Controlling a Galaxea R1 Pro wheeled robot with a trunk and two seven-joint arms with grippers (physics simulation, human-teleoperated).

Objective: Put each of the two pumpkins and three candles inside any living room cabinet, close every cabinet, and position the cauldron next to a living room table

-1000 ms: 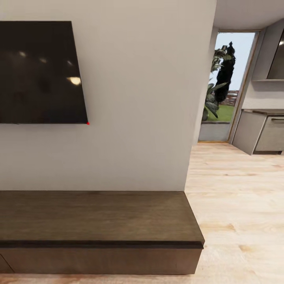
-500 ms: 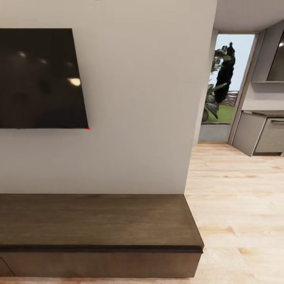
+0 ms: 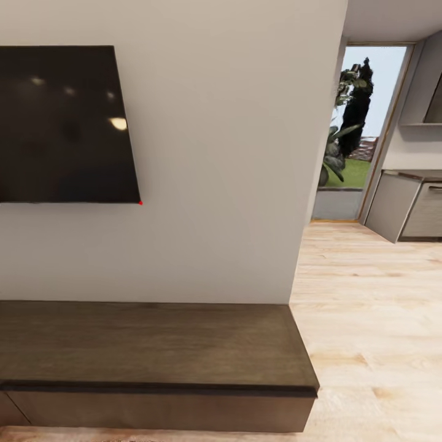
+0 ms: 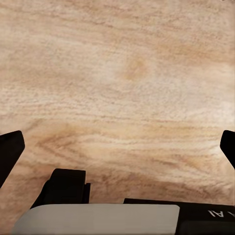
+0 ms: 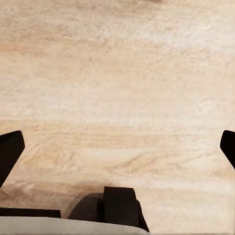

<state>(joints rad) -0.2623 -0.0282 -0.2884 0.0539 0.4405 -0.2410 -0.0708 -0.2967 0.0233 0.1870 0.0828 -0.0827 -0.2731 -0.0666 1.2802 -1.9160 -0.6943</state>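
The long, low, dark-brown cabinet runs along the white wall in the head view, its flat top bare and its drawer fronts flush. Its right end stops near the wall's corner. My left gripper is open over pale wood floor, with nothing between its black fingertips. My right gripper is likewise open above bare floorboards, black fingertips wide apart. The pumpkins, candles, cauldron and table are out of view.
A black wall-mounted TV hangs above the cabinet. To the right, light wood floor leads to a glass door with plants outside and grey kitchen cupboards.
The whole head view has shifted a little: the TV sits lower and the doorway further right, so the camera moved. The cabinet itself has not changed.
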